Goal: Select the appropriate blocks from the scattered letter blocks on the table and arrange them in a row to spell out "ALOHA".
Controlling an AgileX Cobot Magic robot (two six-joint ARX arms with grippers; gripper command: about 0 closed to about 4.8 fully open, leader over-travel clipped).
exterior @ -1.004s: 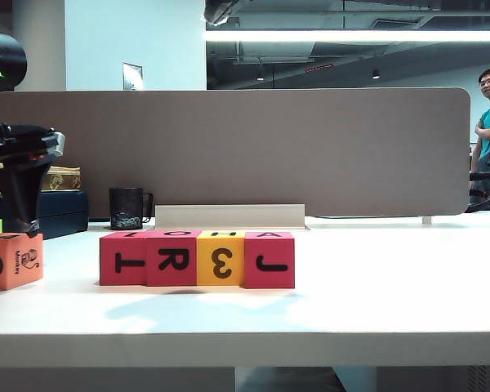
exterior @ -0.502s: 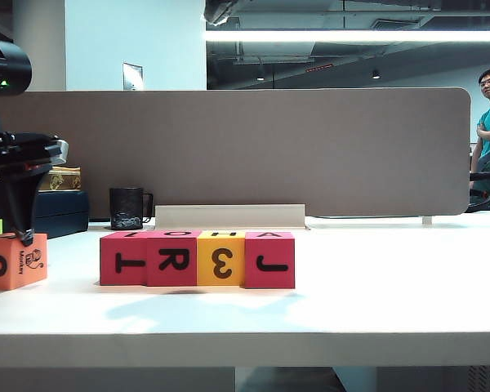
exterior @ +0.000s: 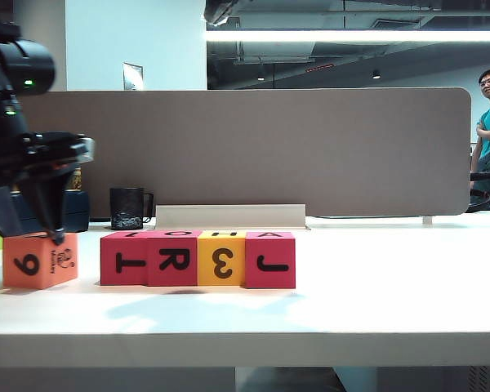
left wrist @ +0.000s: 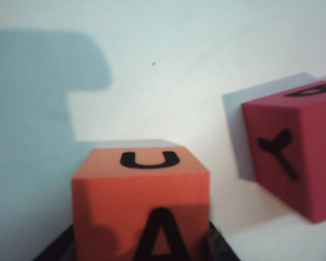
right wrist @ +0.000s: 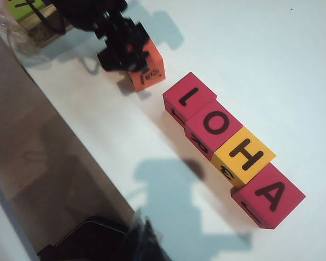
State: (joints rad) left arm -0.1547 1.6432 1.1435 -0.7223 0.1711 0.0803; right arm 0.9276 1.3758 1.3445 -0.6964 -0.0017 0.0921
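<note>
Exterior view: left claw (exterior: 57, 237) grips 1 orange block (exterior: 39, 260); 4 rowed.

White table (exterior: 376, 302), four-block row (exterior: 198, 258), orange block (exterior: 39, 260) beside it

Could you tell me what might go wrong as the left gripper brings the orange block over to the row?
1. The left gripper holds the orange block close to the L block; carried in low, it could shove the L-O-H-A row out of line.
2. The orange block sits turned relative to the row in the right wrist view, so its A face may land crooked.
3. The right gripper is away from the orange block, so it offers no visible support.
</note>
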